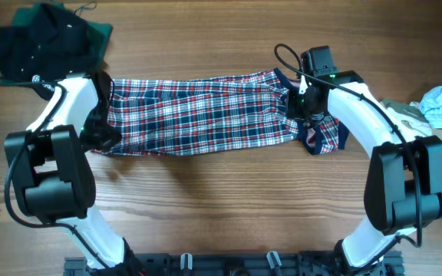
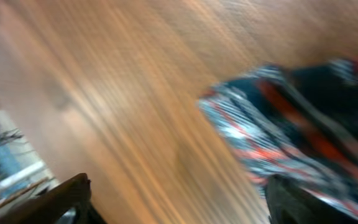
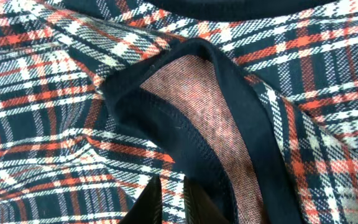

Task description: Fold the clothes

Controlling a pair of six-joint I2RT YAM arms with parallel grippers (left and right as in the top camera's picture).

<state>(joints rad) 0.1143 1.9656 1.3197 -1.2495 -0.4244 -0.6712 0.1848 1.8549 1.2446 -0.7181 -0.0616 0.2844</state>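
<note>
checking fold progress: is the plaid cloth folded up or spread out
Partly folded: the plaid cloth lies as one long strip, only its navy waistband rumpled open.

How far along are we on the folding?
Done: plaid cloth lies folded lengthwise into a narrow strip. In hand: left gripper open at its left end, right gripper shut over the navy waistband; a grip is unclear. Left: the remaining folds, probably the dark pile too.

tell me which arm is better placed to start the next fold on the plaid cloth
Probably the right. The right gripper is shut, right at the navy waistband trim of the plaid cloth. The left gripper is open, over the table beside the cloth's other end.
</note>
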